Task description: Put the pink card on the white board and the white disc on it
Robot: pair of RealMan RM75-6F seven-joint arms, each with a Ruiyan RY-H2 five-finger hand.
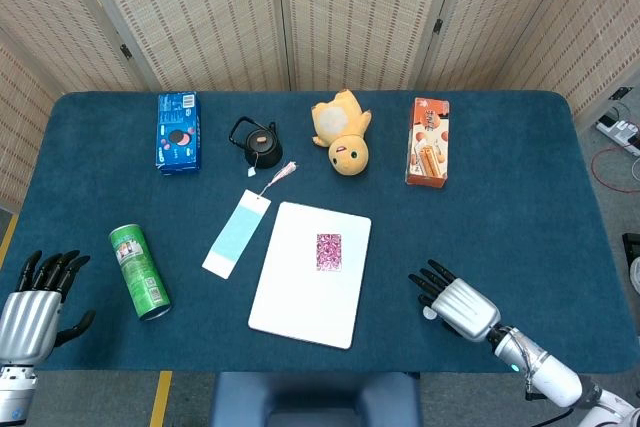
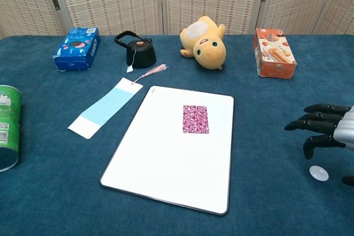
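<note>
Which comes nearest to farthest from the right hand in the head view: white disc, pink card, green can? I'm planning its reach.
From the right hand:
1. white disc, just beside its fingertips on the cloth.
2. pink card, lying on the white board, to the left.
3. green can, far left, on its side.

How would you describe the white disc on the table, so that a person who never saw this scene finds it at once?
Start at the white board in the middle of the blue table, then look toward the table's right front corner. There the white disc lies flat on the cloth, just under the dark fingers of the right hand. It is the only small, round, plain white thing there.
</note>
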